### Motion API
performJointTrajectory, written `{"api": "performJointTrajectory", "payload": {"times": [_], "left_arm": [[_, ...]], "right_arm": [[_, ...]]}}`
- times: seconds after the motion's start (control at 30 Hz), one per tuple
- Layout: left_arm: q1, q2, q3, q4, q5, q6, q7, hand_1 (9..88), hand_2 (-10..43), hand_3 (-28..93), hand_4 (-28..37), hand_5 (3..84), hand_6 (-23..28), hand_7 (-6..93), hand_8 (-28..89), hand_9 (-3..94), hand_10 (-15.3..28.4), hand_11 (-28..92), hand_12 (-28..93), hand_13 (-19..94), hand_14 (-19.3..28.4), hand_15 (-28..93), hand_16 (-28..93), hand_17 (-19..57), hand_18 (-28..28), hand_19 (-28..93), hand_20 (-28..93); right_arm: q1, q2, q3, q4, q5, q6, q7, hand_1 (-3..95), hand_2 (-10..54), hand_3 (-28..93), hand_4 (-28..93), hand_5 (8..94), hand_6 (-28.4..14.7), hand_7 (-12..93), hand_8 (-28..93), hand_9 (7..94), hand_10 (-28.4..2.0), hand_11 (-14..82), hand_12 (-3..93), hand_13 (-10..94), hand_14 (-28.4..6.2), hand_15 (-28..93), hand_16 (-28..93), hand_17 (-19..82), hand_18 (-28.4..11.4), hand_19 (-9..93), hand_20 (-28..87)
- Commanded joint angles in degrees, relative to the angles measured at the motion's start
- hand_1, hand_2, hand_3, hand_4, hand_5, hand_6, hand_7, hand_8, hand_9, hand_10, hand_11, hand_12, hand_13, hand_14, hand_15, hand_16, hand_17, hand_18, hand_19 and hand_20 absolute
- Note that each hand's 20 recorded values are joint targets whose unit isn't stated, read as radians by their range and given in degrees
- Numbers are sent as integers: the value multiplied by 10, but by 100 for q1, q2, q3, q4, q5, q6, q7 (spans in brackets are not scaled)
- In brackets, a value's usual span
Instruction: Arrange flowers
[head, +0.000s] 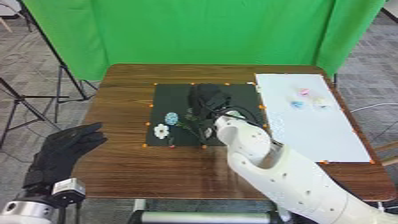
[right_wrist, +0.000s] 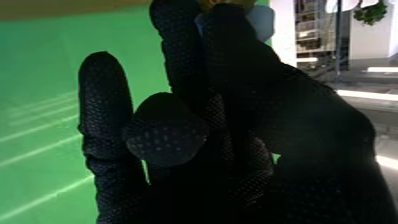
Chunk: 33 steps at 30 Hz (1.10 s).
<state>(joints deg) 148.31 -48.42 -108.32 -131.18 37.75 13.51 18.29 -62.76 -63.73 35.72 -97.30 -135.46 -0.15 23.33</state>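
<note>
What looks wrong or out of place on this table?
Nothing stands out as spilled or damaged. The blue flower and white flower lie on the black mat, as loose flowers might. The right hand covers part of it, so I can't judge there.

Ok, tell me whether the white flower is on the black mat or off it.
On: the white flower lies within the black mat, near its left edge, beside the blue bloom.

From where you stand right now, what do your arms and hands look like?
My right arm is white and rounded, with small dark dots on it and black cables near its wrist. My left hand and right hand wear black gloves, and up close the fabric looks bumpy.
</note>
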Motion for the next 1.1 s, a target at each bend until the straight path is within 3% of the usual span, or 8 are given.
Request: {"api": "performJointTrajectory", "payload": {"times": [0.03, 0.27, 0.67, 1.0, 1.1], "left_arm": [[-132, -108, 52, 59, 79, -155, -134, 299, 32, 795, -157, 535, 162, 147, -91, 442, 229, 434, 108, 298, 274, 638, -138, -94, 208, 593, 143], [-259, -127, 79, 113, 113, -241, -203, 300, 32, 795, -158, 534, 162, 147, -90, 443, 228, 433, 108, 298, 274, 638, -138, -94, 208, 593, 143], [-372, -143, 74, 134, 158, -312, -340, 299, 32, 796, -157, 535, 161, 148, -91, 442, 228, 434, 108, 299, 274, 638, -138, -93, 208, 593, 142], [-316, -191, 0, 120, 198, -353, -453, 301, 34, 795, -154, 534, 161, 148, -90, 442, 227, 435, 109, 299, 274, 639, -138, -94, 208, 593, 142], [-310, -189, -13, 114, 217, -358, -476, 302, 35, 795, -152, 534, 161, 148, -90, 443, 228, 434, 108, 299, 274, 639, -138, -94, 208, 593, 142]], "right_arm": [[-178, -454, 36, 357, -310, -138, 110, 567, -95, 768, -283, 767, 14, 299, -8, 910, -55, 113, 349, 811, -34, 755, 220, 412, -153, 932, -52], [-285, -526, 50, 529, -466, -175, 235, 567, -95, 769, -283, 767, 15, 301, -10, 909, -56, 113, 350, 810, -35, 754, 220, 411, -153, 932, -52], [-203, -540, -168, 587, -795, 23, 626, 562, -95, 772, -283, 750, 6, 297, -15, 890, -61, 110, 348, 799, -37, 736, 214, 396, -153, 922, -66], [-185, -418, -264, 153, -588, -203, 772, 511, -95, 766, -283, 704, -18, 264, -22, 822, -91, 118, 345, 738, -69, 747, 214, 339, -179, 911, -77], [-184, -428, -268, 69, -611, -333, 752, 486, -95, 780, -283, 693, -23, 242, -20, 781, -102, 171, 315, 718, -78, 760, 206, 324, -186, 906, -69]]}}
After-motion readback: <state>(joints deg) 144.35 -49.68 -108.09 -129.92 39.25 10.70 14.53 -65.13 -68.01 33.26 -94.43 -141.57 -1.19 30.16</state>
